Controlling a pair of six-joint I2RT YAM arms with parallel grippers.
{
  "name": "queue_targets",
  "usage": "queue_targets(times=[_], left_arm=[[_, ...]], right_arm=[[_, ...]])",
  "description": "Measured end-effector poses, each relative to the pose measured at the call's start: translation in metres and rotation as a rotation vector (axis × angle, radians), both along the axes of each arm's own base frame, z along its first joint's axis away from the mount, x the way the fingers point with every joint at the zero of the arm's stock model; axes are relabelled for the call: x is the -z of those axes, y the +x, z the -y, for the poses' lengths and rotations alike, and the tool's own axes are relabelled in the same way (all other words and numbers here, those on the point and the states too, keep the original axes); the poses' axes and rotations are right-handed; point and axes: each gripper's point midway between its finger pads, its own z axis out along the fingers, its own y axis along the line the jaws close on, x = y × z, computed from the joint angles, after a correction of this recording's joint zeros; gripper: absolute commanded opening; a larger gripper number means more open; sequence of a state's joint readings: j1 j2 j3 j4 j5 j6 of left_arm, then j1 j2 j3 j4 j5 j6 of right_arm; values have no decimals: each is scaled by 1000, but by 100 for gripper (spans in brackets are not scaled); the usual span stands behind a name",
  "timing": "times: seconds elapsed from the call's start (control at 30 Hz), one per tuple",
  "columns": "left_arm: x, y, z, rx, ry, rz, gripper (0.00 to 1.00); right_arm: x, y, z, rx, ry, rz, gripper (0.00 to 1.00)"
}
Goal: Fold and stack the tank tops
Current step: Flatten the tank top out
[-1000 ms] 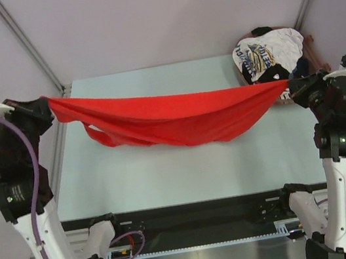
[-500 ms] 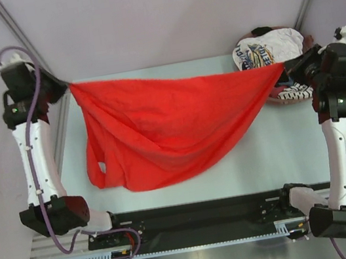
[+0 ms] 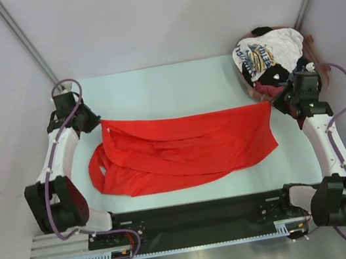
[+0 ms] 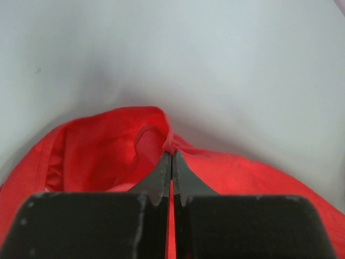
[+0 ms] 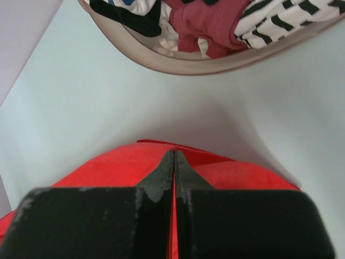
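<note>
Surface: pale blue-green table [image 3: 165, 81], plain lilac-grey walls [image 3: 153, 13] behind it.
Main item: red tank top [image 3: 183, 151] lying low across the middle of the table, long side running left to right, wrinkled in soft folds.
Straps: looped at the garment's left end, near the table's left edge.
Left hold: left gripper [image 4: 171, 155] at the far left corner of the red cloth, jaws pressed tight together on a small bunch of it.
Right hold: right gripper [image 5: 173, 154] at the far right corner, jaws clenched on the red edge, with a sliver of cloth showing between the fingers.
Other garments: heaped in a basket [image 5: 188, 67] at the table's far right corner, just beyond the right gripper.
Heap, top: white printed top [image 3: 266, 52] with blue-yellow lettering.
Heap, below: striped top [image 5: 280, 19] in black and white, dark top [image 5: 116, 13], and a maroon piece [image 5: 205, 21] between them.
Basket: beige rounded rim, apart from the red cloth, with bare table between.
</note>
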State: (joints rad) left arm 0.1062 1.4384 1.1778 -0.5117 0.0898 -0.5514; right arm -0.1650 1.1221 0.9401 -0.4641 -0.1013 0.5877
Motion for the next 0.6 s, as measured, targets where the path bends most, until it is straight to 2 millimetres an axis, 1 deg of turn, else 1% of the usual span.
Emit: queue_targets(times=[0.1, 0.2, 0.27, 0.37, 0.4, 0.43, 0.47, 0.5, 0.57, 0.6], left_arm=[[8, 26, -1, -4, 8, -21, 0], [2, 60, -3, -14, 17, 1, 0], [-3, 77, -6, -25, 19, 21, 1], [-11, 99, -8, -33, 18, 46, 54], [-12, 104, -7, -29, 19, 52, 74], [-11, 109, -7, -27, 22, 54, 81], [-11, 110, -6, -30, 23, 54, 85], [-7, 109, -5, -35, 28, 44, 87], [-4, 103, 4, -23, 45, 33, 86], [-2, 98, 11, -11, 56, 32, 84]], right_arm=[[5, 14, 4, 11, -8, 11, 0], [13, 26, 10, 30, -18, 5, 0], [18, 32, 14, 41, -23, -2, 0], [23, 41, 20, 59, -24, -1, 0], [23, 43, 22, 64, -22, 2, 0], [23, 46, 22, 66, -20, 7, 0], [24, 48, 23, 66, -20, 10, 0], [24, 49, 23, 68, -19, 13, 0], [24, 51, 23, 70, -16, 19, 0], [23, 52, 22, 69, -16, 23, 0]])
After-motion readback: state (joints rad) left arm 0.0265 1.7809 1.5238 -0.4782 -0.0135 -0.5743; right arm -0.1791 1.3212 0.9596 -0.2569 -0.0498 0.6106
